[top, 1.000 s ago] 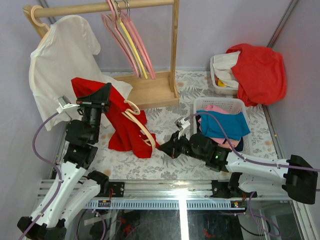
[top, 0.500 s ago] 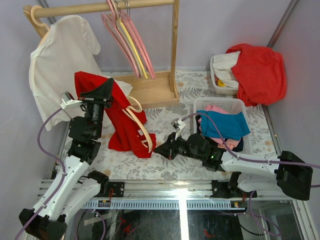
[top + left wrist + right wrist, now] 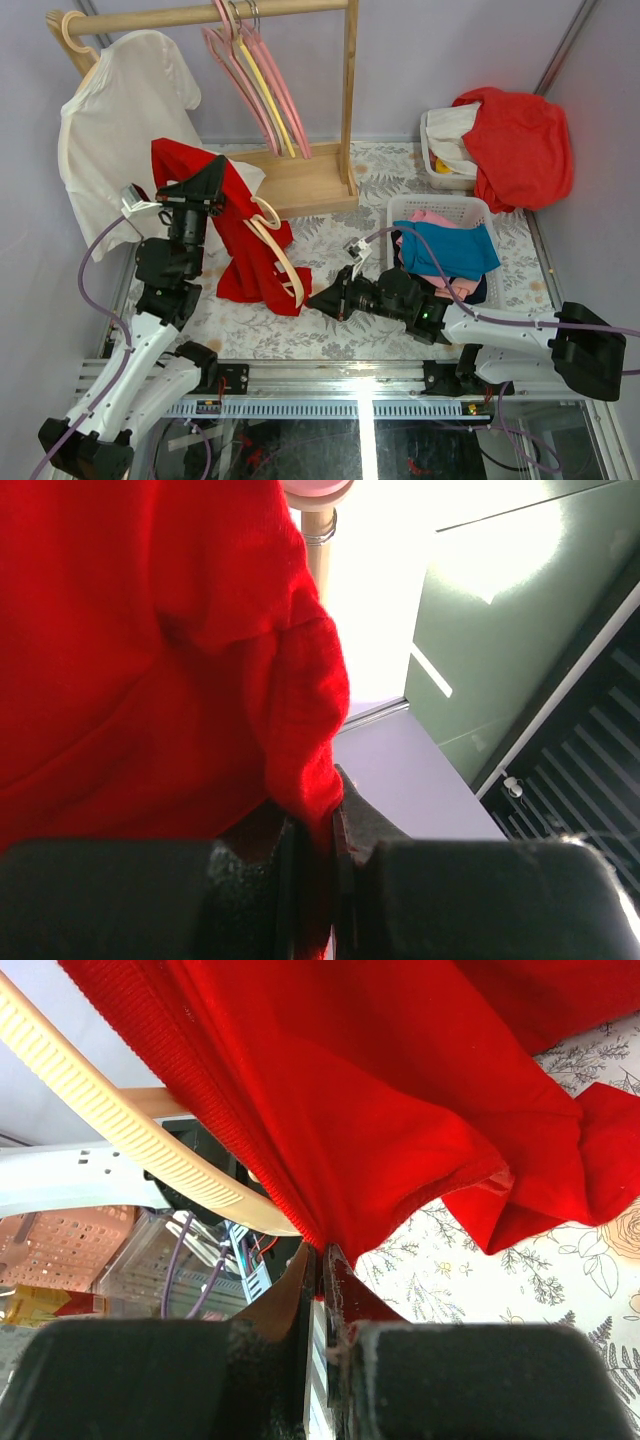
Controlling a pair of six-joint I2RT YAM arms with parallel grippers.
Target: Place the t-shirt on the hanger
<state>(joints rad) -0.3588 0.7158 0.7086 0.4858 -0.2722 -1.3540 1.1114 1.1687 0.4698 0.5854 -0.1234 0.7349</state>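
Step in hand, by my read: working the pale cream plastic clothes hanger (image 3: 272, 240) into the bright red short-sleeved cloth t-shirt (image 3: 245, 265).

To do it well, the left gripper (image 3: 318, 825) should hold the cloth high and taut. The right gripper (image 3: 320, 1260) should draw the hem down past the hanger's low arm end. Pull slowly, since the ribbed arm could snag the knit or the hanger could slide out.

Both grippers are pinched narrow on red cloth. The right one doesn't catch the hanger tip.

The shirt is just in front of the wooden clothes rack (image 3: 300, 185), at its base, left of centre. It hangs from the left gripper, with its lower folds on the floral table cover (image 3: 300, 335) nearer than the rack. The hanger lies slanted against the shirt, hook toward the rack.

Look: saturated red, fine soft knit, crumpled, stitched hem edge showing in the right wrist view.
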